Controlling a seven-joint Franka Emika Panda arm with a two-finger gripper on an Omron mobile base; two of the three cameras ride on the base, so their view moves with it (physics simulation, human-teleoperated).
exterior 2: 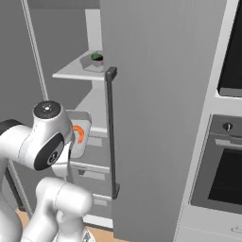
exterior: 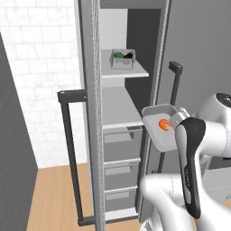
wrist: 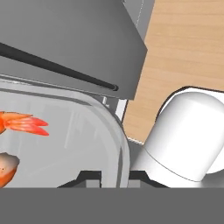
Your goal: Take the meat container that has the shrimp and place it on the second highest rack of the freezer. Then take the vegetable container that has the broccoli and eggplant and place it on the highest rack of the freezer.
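While my jaws stay hidden behind my own forearm in the left base view, I can see the meat container (exterior: 159,126) held up in the air just outside the open freezer (exterior: 118,113), close to the front edge of the second highest rack (exterior: 118,108). The tray is tilted, its open face turned toward the camera, and its long axis runs from upper left to lower right. The shrimp (exterior: 163,124) lies curled inside, near my wrist. On the highest rack (exterior: 122,70) sits the vegetable container (exterior: 122,59) with the broccoli (exterior: 118,55) to the left and the eggplant (exterior: 128,56) to the right; whether it rests flat I cannot tell for sure.

In the right base view, the meat container (exterior 2: 80,132) peeks out beside my rounded wrist joint, with the shrimp (exterior 2: 78,133) showing as an orange curl against the tray's inner face. The vegetable container (exterior 2: 96,60) shows on the top shelf, partly behind the door with the long black handle (exterior 2: 111,132).

In the hand view, my gripper (wrist: 114,177) is clenched on the rim of the meat container (wrist: 114,135), a dark finger tip on either side of the clear wall. The shrimp (wrist: 17,124) has its tail fanned toward the rim. Beyond the tray lies the wooden floor (wrist: 188,48).
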